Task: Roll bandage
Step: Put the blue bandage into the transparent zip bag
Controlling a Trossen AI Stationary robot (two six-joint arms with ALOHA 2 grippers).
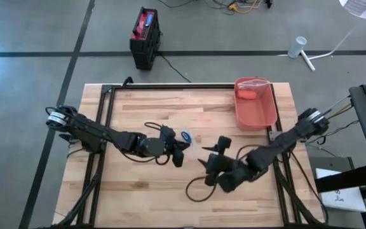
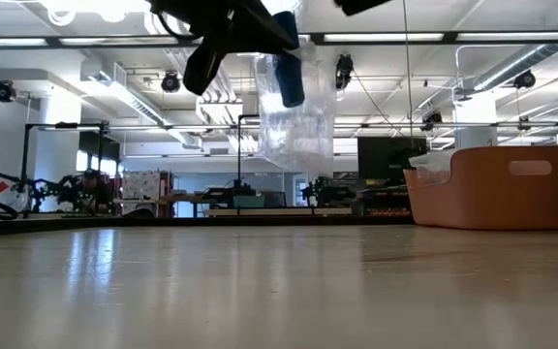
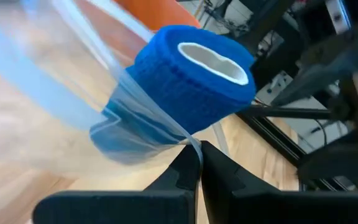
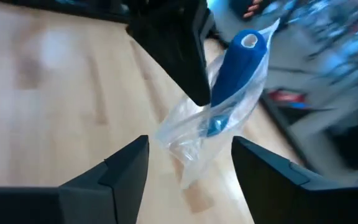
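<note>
Two dark jointed arms trailing black cables

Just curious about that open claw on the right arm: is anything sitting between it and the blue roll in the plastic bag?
Nothing solid. In the right wrist view, the open right end effector faces the bandage roll; only its clear bag hangs between.

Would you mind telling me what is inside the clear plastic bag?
A blue bandage roll sits inside the clear bag, its white core showing. Wrinkled plastic blurs the bag's lower part, so anything else there is unclear.
</note>
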